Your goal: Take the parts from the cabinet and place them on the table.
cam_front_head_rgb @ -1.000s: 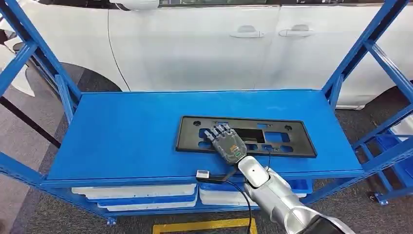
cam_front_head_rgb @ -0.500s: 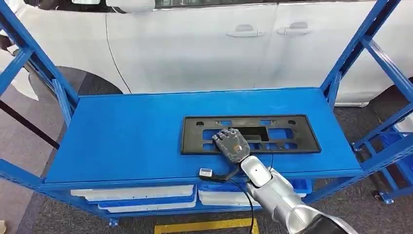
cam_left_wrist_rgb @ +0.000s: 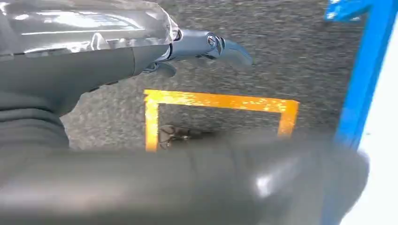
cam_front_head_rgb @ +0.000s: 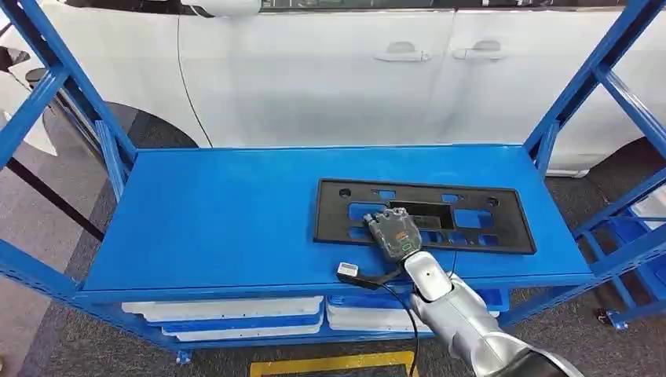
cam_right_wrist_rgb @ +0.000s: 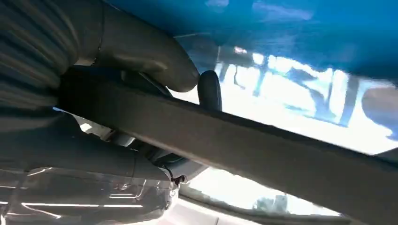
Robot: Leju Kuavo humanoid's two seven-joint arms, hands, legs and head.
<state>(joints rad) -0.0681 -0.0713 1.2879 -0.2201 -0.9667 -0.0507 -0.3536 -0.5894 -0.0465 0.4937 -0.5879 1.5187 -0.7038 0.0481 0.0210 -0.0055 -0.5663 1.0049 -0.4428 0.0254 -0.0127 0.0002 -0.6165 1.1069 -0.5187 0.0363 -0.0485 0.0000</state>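
Observation:
A flat black plastic frame part (cam_front_head_rgb: 416,190) with several cut-outs lies on the blue cabinet shelf (cam_front_head_rgb: 220,220), right of the middle. My right hand (cam_front_head_rgb: 395,232) reaches over the shelf's front edge and grips the part's near rim. In the right wrist view the grey thumb (cam_right_wrist_rgb: 155,61) is on one side of the black bar (cam_right_wrist_rgb: 263,145) and a dark fingertip (cam_right_wrist_rgb: 210,91) curls over the other. My left hand (cam_left_wrist_rgb: 117,61) hangs above the floor, its fingers (cam_left_wrist_rgb: 206,44) apart from the thumb and holding nothing.
A white car (cam_front_head_rgb: 330,71) stands close behind the cabinet. Blue uprights (cam_front_head_rgb: 585,78) and braces frame both ends of the shelf. White trays (cam_front_head_rgb: 236,314) sit on the level below. A yellow floor marking (cam_front_head_rgb: 330,365) lies before the cabinet on grey carpet.
The fingers of my right hand have curled down onto the part's near rim. Hand and part have shifted a little to the right along the shelf. The camera has also moved slightly.

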